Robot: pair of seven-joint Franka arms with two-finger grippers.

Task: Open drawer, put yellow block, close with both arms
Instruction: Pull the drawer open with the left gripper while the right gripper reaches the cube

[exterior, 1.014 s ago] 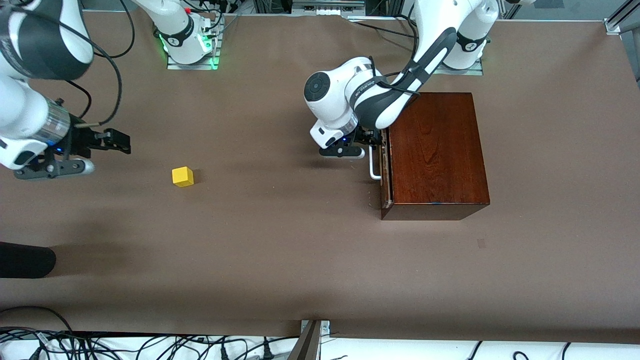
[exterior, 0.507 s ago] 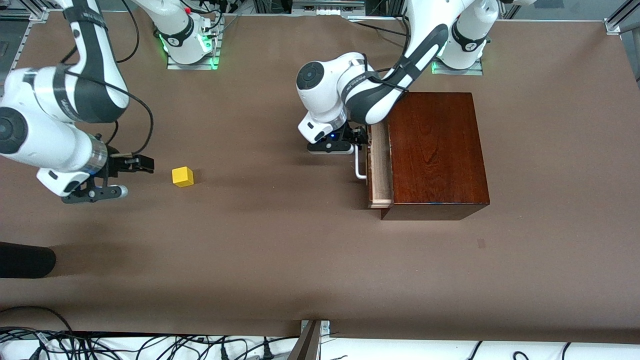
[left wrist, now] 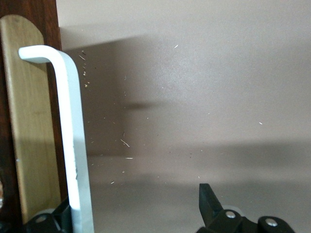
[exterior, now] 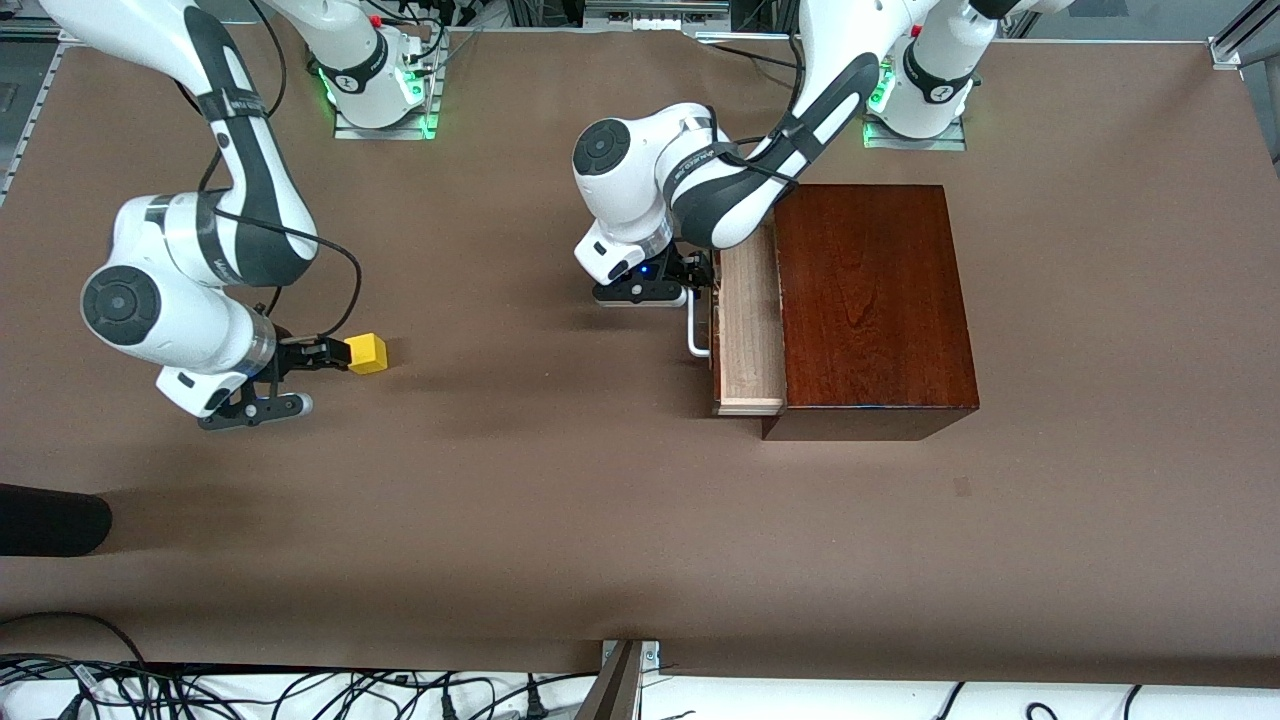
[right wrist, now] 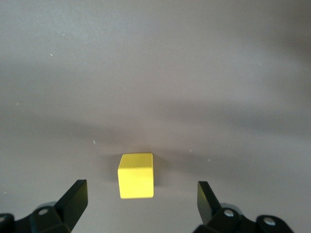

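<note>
The yellow block (exterior: 366, 353) lies on the brown table toward the right arm's end. My right gripper (exterior: 328, 355) is still well above it and open. In the right wrist view the yellow block (right wrist: 136, 175) sits below the right gripper (right wrist: 141, 193), its near edge seen between the spread fingertips, untouched. The drawer (exterior: 748, 330) stands partly pulled out of the dark wooden box (exterior: 870, 300). My left gripper (exterior: 703, 278) is at the white handle (exterior: 695, 325). In the left wrist view the handle (left wrist: 73, 145) runs against one finger of the open left gripper (left wrist: 135, 200), with the other finger (left wrist: 208, 198) far off it.
A black object (exterior: 50, 520) lies at the table's edge at the right arm's end, nearer the front camera. Cables (exterior: 300, 695) and a metal bracket (exterior: 625, 670) run along the edge nearest the front camera. Open brown tabletop lies between the block and the drawer.
The left gripper has drawn the drawer out of the box toward the right arm's end. The right arm has swung in and brought its open gripper down toward the yellow block.
</note>
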